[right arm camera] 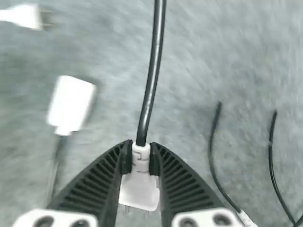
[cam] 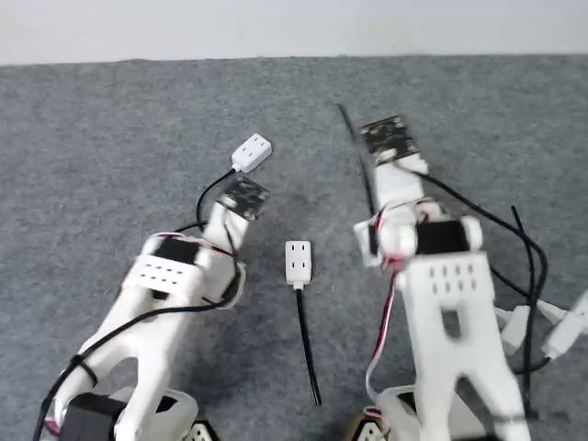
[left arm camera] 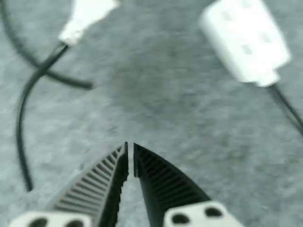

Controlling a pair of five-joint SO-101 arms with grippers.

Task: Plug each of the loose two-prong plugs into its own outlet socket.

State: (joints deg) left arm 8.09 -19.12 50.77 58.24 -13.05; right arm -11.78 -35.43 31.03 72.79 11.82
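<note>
The right gripper (right arm camera: 140, 151) clamps the white plug (right arm camera: 138, 189) by its body, prongs bared toward the wrist, probably to carry it to the outlet socket (right arm camera: 71, 104) lying ahead, while the left gripper (left arm camera: 130, 149), nearly closed, holds nothing

Holds left claw (left arm camera: 130, 146) shut and empty at 10 o'clock; pinches plug (right arm camera: 138, 189) in right claw (right arm camera: 140, 144) at 1 o'clock.
</note>
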